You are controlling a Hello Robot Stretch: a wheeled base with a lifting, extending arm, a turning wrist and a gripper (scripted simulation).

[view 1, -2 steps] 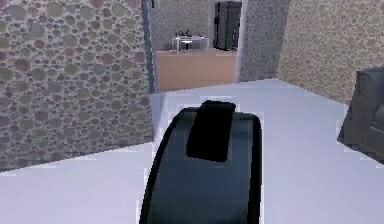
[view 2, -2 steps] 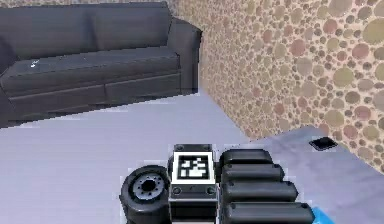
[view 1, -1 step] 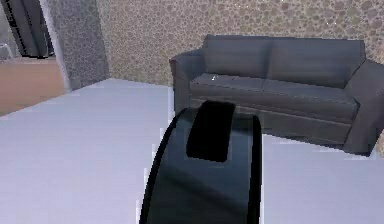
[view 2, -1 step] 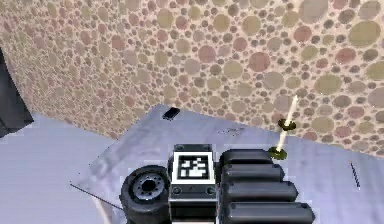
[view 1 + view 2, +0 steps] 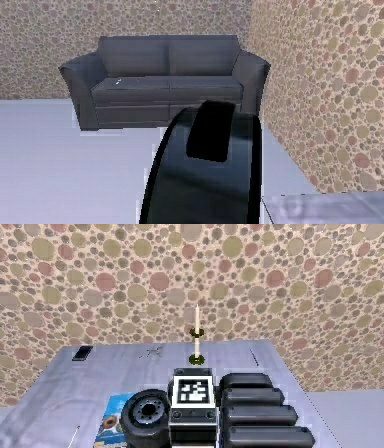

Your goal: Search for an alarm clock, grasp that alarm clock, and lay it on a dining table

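Table (image 5: pixel 250 359): candle (image 5: pixel 197 332) at the middle of the far edge; phone-like slab (image 5: pixel 82 352) at the far left corner; blue book (image 5: pixel 108 419) at the near edge.
Gripper (image 5: pixel 147 416): dark round bulk at the near edge, beside the book; I cannot tell how the jaws stand or whether it holds anything.
Alarm clock: not made out; that bulk could include it.
Progress: judged either searching or ready to lay; nothing confirmed done.

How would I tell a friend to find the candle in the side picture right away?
Find the grey table against the spotted wall. Near the middle of its far edge, a thin pale candle stands upright in a small brass holder. It is the only tall, slender thing there; the dark flat object left of it lies low.
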